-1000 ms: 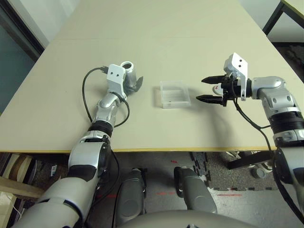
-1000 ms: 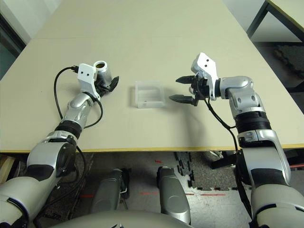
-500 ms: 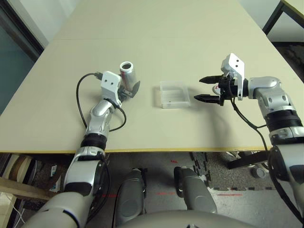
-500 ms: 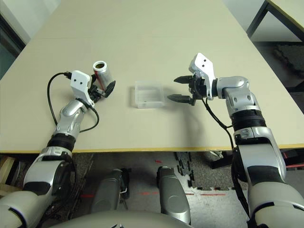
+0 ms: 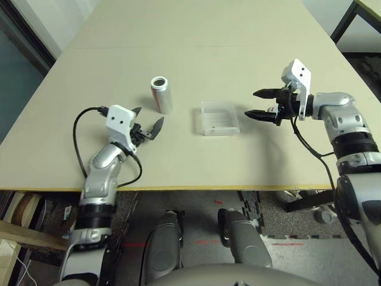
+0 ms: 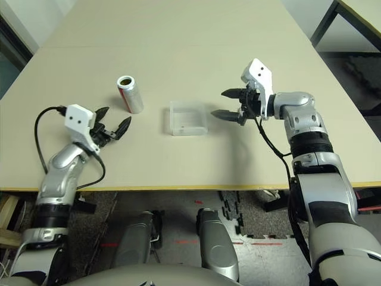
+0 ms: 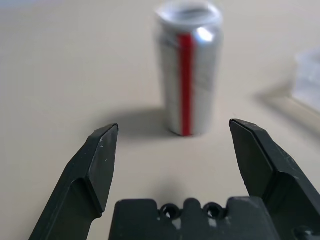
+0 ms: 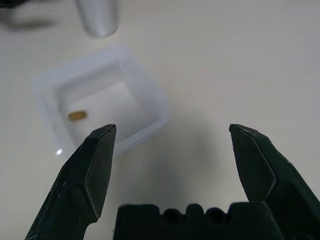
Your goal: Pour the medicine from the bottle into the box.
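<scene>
While the counter (image 5: 238, 36) spreads wide and pale, the left tool (image 5: 147, 123) hangs with fingers apart, near the bottle (image 5: 161, 94) but not touching it. The right tool (image 5: 260, 103), also spread and holding nothing, sits just beside the box (image 5: 218, 118). The bottle stands upright and uncapped, left of the box. A small yellow pill (image 8: 77, 115) lies inside the box.

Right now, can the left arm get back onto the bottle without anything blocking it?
Probably yes. The bottle stands upright, uncapped, on bare table, and the left gripper points at it with jaws open wide. The box sits off to the side, clear of that line.
</scene>
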